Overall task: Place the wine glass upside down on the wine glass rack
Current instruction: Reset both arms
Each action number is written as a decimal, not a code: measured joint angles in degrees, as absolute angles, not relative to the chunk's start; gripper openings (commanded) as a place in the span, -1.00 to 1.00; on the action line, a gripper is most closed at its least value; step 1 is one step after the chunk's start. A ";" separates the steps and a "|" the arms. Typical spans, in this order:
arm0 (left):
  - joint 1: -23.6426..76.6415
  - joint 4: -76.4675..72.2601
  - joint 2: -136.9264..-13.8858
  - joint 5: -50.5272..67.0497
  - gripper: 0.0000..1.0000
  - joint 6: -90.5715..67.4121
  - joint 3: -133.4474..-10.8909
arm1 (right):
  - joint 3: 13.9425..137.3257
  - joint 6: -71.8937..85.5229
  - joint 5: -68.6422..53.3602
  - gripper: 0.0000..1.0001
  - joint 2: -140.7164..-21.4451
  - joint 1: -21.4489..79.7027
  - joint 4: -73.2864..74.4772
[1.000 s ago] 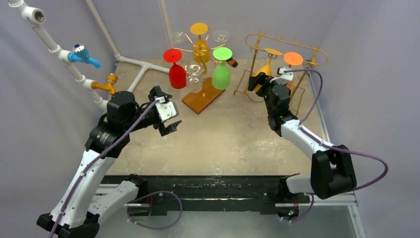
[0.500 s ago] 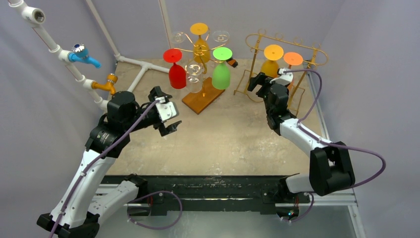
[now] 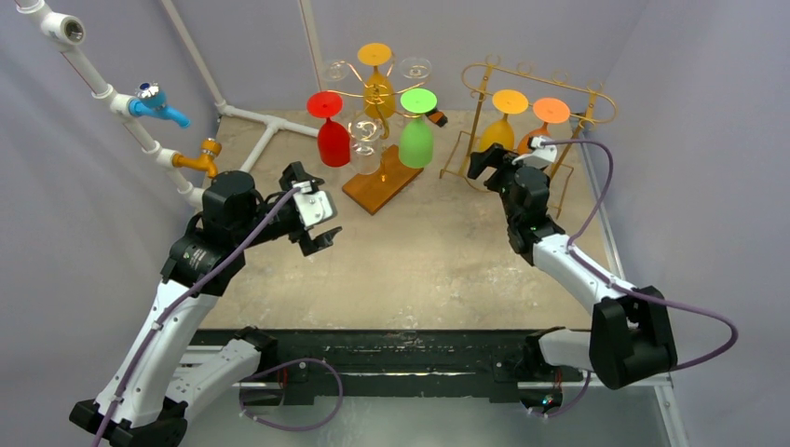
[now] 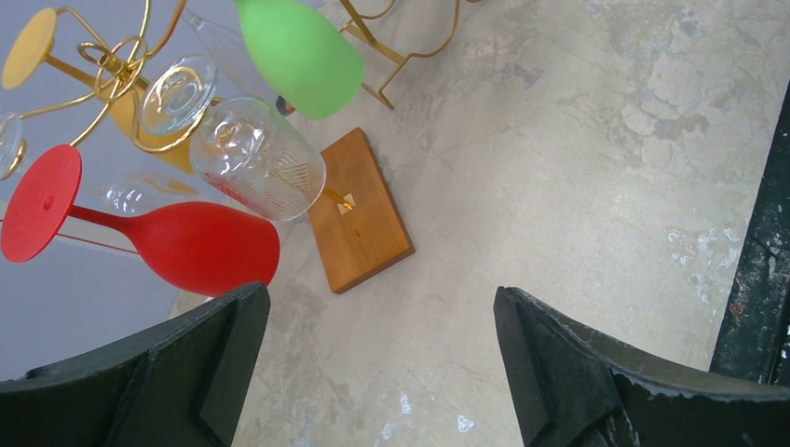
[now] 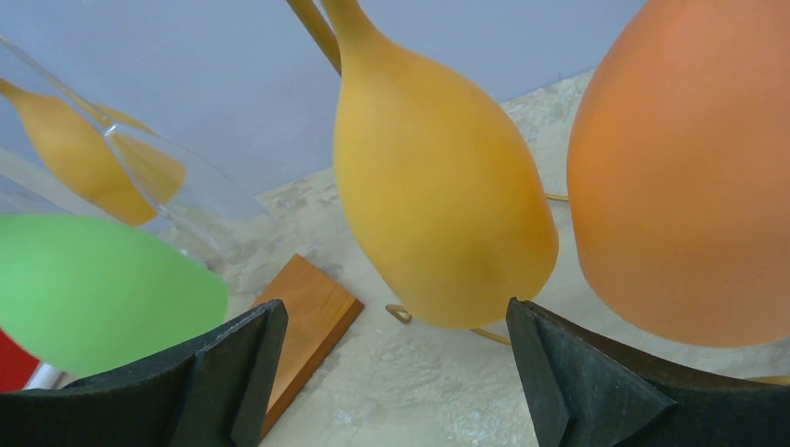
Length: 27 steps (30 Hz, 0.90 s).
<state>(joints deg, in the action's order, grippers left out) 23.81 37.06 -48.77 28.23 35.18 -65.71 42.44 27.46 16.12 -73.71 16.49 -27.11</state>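
- The table [image 3: 438,251] is beige, mottled stone.
- Pale lilac walls [image 3: 671,112] close it in, and white pipes [image 3: 102,88] run along the left side.
- The yellow glass [image 3: 498,133] hangs on the gold rack [image 3: 476,119] at the far right, just beside the orange glass [image 5: 689,168].
- It is upside down, foot on the rails and bowl toward the table, with its long axis near vertical.
- The right gripper [image 5: 391,321] sits low in front of the yellow bowl, fingers spread wide and holding nothing.
- The left gripper [image 4: 382,298] hovers over mid-table, jaws wide apart and empty, facing the wooden base [image 4: 359,209] of a second rack.
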 measured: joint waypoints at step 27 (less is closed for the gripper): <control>18.22 30.09 -49.32 17.43 1.00 24.53 -48.60 | 19.97 30.89 30.96 0.98 -50.28 36.91 -16.91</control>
